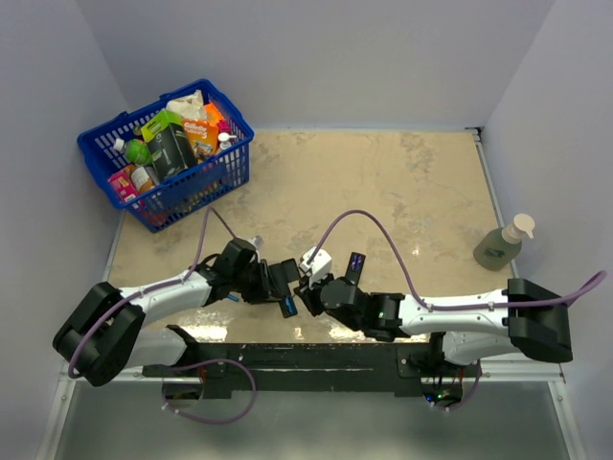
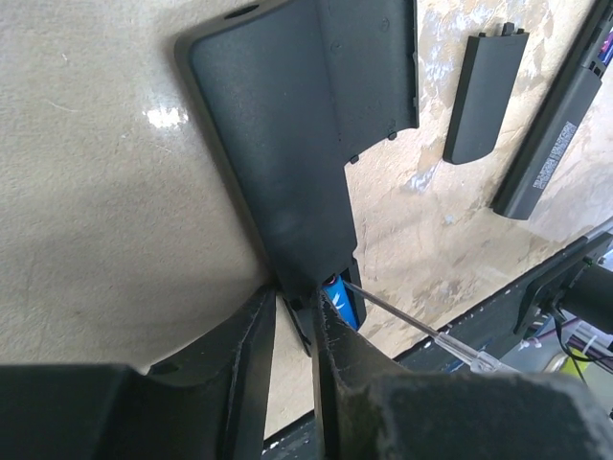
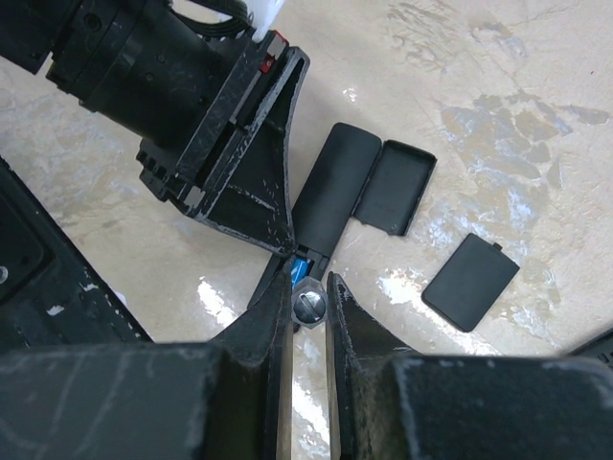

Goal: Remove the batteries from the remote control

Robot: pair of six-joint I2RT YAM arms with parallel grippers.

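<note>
The black remote control (image 2: 287, 144) lies back up, its battery bay open at the near end. One bright blue battery (image 2: 343, 299) shows in that bay; any other batteries in it are hidden. My left gripper (image 2: 297, 292) is shut on the remote's near end. In the right wrist view my right gripper (image 3: 308, 287) is shut on a clear-handled screwdriver (image 3: 308, 305). The thin screwdriver shaft (image 2: 407, 319) reaches to the top end of the battery (image 3: 304, 268). In the top view the left gripper (image 1: 273, 283) and right gripper (image 1: 308, 290) meet at the table's near middle.
A loose black cover (image 3: 471, 281) and a second flat black piece (image 3: 395, 187) lie beside the remote. Another long black remote (image 2: 560, 125) rests further right. A blue basket (image 1: 168, 158) of groceries stands at the far left. A soap bottle (image 1: 503, 244) stands at the right.
</note>
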